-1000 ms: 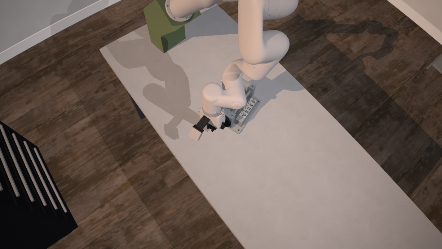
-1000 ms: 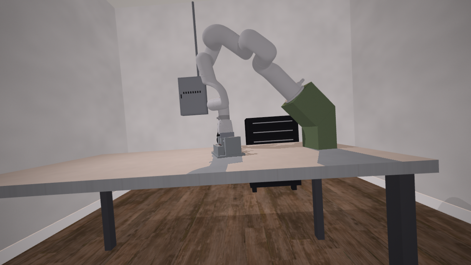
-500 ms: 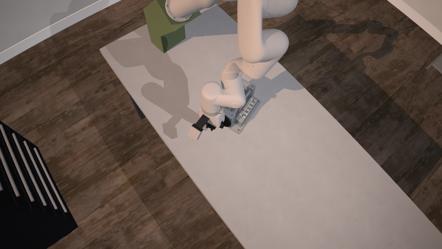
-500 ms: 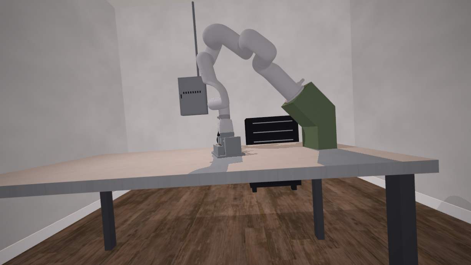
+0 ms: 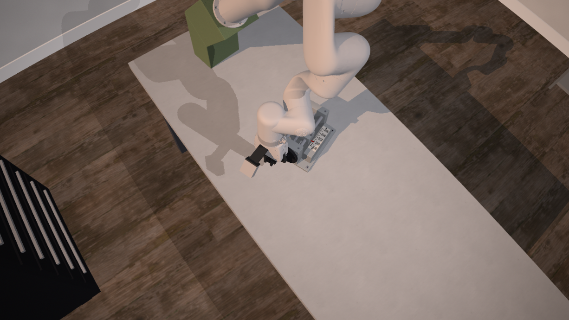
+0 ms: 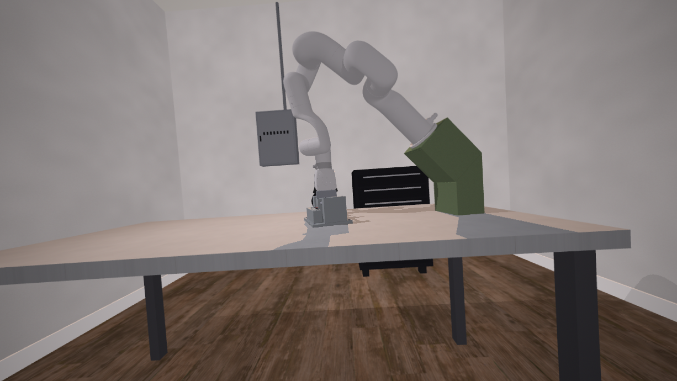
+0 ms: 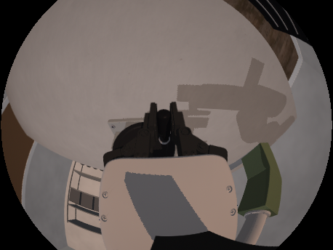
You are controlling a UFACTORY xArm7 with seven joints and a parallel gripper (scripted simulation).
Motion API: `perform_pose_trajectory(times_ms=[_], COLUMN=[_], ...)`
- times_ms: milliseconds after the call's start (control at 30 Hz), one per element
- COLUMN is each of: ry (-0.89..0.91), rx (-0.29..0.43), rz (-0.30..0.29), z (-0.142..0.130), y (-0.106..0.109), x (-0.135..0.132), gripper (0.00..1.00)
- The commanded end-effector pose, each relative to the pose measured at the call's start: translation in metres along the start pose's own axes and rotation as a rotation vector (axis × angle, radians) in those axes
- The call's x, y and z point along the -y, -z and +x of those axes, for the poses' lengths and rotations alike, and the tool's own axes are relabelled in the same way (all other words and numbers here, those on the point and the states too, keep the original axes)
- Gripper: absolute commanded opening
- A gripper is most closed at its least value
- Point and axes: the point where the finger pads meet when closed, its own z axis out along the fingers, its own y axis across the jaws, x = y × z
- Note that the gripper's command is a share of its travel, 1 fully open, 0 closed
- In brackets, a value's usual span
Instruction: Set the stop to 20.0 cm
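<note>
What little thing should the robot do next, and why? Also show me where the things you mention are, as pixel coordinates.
I'd say the gripper (image 5: 277, 160) (image 6: 313, 192) (image 7: 163, 110) should probably open gently. Its fingers are closed around the handwheel's black handle (image 7: 163, 120), and the red mark (image 5: 312, 141) looks about level with 20, though it's too small to be sure it's exact.

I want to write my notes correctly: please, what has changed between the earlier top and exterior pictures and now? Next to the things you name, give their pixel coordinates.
The white arm's wrist (image 5: 270, 115) (image 6: 314, 146) has shifted slightly up and left in the top view. The black-fingered tool (image 5: 277, 160) (image 6: 313, 197) (image 7: 163, 110) is closed on the black cylindrical handle (image 7: 163, 121); no earlier wrist picture shows its grip. The small red pointer (image 5: 312, 141) shows no visible change.
</note>
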Motion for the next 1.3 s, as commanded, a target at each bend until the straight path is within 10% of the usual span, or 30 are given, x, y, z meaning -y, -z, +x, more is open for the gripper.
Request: perform_pose_trajectory(times_ms=[0, 1267], ry=[-0.001, -0.001], rx=[-0.002, -0.002], rz=[0.001, 0.001], z=[0.001, 0.001], y=[0.004, 0.039], x=[-0.001, 0.017], gripper=[0.06, 0.06])
